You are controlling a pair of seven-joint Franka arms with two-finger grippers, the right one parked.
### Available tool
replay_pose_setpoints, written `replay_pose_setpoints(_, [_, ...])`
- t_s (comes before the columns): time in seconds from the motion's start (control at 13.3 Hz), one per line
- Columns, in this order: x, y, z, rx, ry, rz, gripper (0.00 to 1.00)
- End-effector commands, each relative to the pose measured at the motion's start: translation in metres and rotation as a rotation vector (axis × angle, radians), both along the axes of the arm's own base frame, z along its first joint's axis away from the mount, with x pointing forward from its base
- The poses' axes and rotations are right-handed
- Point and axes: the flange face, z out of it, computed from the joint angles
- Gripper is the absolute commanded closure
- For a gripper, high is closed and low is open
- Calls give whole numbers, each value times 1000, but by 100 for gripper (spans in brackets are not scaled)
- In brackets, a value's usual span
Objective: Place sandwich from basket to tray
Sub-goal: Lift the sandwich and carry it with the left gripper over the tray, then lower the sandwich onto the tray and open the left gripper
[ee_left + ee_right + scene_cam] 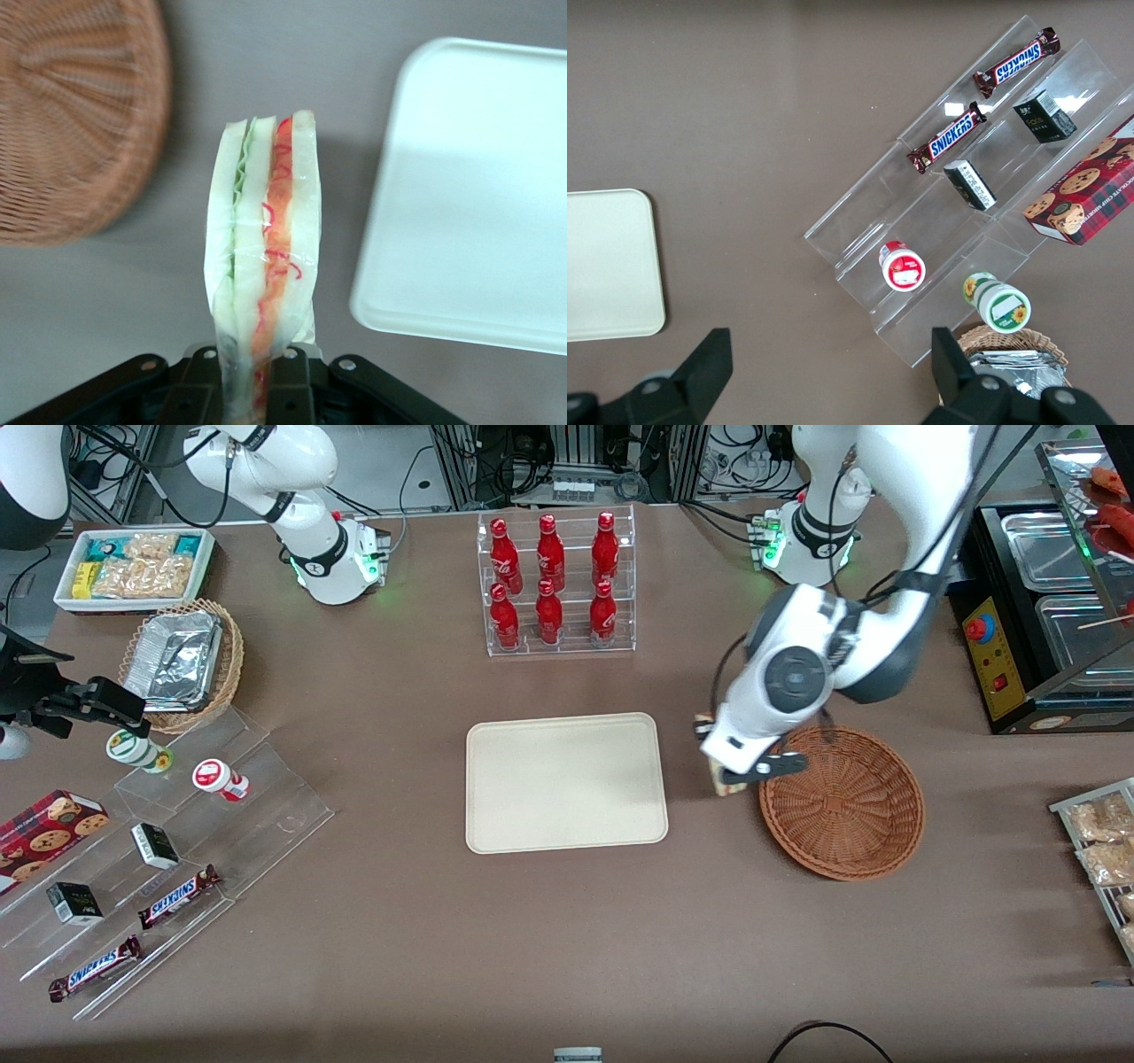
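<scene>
Carry phase. The tool [257, 376] is clamped on the sandwich [264, 239], gripping it at one end so that the wedge stands out from the jaws with its red and green filling edge facing the wrist camera. In the front view the tool [740, 772] hangs over the bare surface [532, 957] in the gap between the basket [842, 802] and the tray [565, 781], just beside the basket's rim. The sandwich [719, 779] is clear of the basket and not yet over the tray.

How to do the step well, as a judgement: keep the grip steady, since the wrapper looks slick and only a short length of the wedge sits between the fingers. Move sideways until the whole wedge is over the tray's flat middle, not just past its rim. Lower until the free end is close to the tray before releasing, so the wedge tips over gently instead of dropping or bouncing out. A slow descent suits soft bread.

Hard to make out: in the front view the arm's wrist covers most of the sandwich, leaving only slivers visible. The height above the surface cannot be read from either view. The wrist view cuts off the grip point, so how deep the fingers bite is unclear. The basket is blurred there.
</scene>
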Motion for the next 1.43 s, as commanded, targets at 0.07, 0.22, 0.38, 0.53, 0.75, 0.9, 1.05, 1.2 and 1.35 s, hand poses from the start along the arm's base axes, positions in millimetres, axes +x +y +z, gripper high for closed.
replay_pose_setpoints(0.07, [20, -57, -15, -42, 7, 21, 100])
replay_pose_setpoints(0.22, [14, -85, -20, -82, -28, 29, 100])
replay_pose_setpoints(0.38, [5, -117, -31, -109, -52, 15, 100])
replay_pose_setpoints(0.53, [18, -150, -36, -137, -65, 10, 100])
replay_pose_setpoints(0.75, [4, -185, -52, -117, -78, 9, 100])
replay_pose_setpoints(0.9, [5, -195, -66, -81, -103, 24, 100])
replay_pose_setpoints(1.05, [4, -211, -78, -75, -115, 17, 100])
replay_pose_setpoints(1.2, [3, -216, -85, -63, -122, 17, 100])
replay_pose_setpoints(1.35, [-3, -222, -87, -62, -122, 5, 100])
